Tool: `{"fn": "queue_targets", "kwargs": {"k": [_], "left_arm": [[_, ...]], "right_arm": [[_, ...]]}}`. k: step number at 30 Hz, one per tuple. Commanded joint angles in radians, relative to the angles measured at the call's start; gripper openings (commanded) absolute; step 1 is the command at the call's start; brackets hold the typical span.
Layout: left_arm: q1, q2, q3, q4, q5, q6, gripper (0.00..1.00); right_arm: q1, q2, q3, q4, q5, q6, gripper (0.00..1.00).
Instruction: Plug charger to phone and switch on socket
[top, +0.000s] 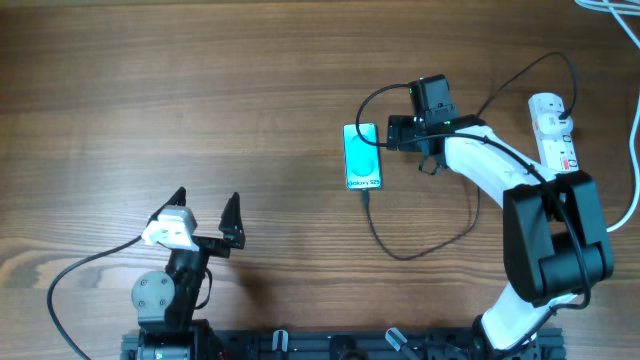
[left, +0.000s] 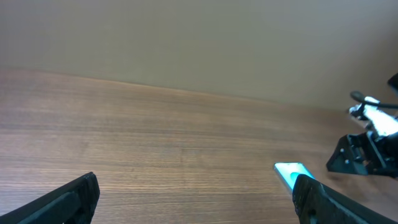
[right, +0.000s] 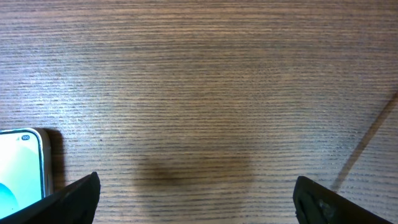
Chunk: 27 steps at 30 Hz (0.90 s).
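Note:
The phone (top: 362, 157) lies flat on the wooden table with its cyan screen up and the "Galaxy S25" text at its near end. The charger, a thin black cable (top: 400, 255), ends at the phone's near edge. I cannot tell whether its tip is seated. The cable loops right, behind the right arm, toward the socket (top: 555, 130), a white power strip at the far right. My right gripper (top: 400, 135) is open and empty just right of the phone's far end. Its wrist view shows its jaws (right: 196, 199) and the phone's corner (right: 18, 168). My left gripper (top: 205, 200) is open and empty at the front left.
A thick white cord (top: 628, 200) runs along the right edge of the table. The left wrist view shows its own jaws (left: 196, 199), the phone (left: 289, 171) and the right arm's wrist (left: 367, 149) beyond. A blurred stretch of cable (right: 367, 146) crosses the right wrist view.

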Motion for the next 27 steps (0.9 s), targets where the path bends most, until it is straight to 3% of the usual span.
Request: {"fn": "queue_targets", "kwargs": {"k": [1,9,27], "left_arm": [[-0.027,-0.010,-0.002,-0.019,-0.096,0.062,1.00],[-0.036,-0.010,-0.002,-0.025,-0.215,0.063,1.00],[-0.036,-0.010,-0.002,-0.023,-0.203,0.062,1.00]], "right_arm": [[-0.003,0.002,0.012,0.002,0.020,-0.016,1.00],[-0.003,0.002,0.012,0.002,0.020,-0.017,1.00],[-0.005,0.002,0.012,0.002,0.020,-0.017,1.00]]}}
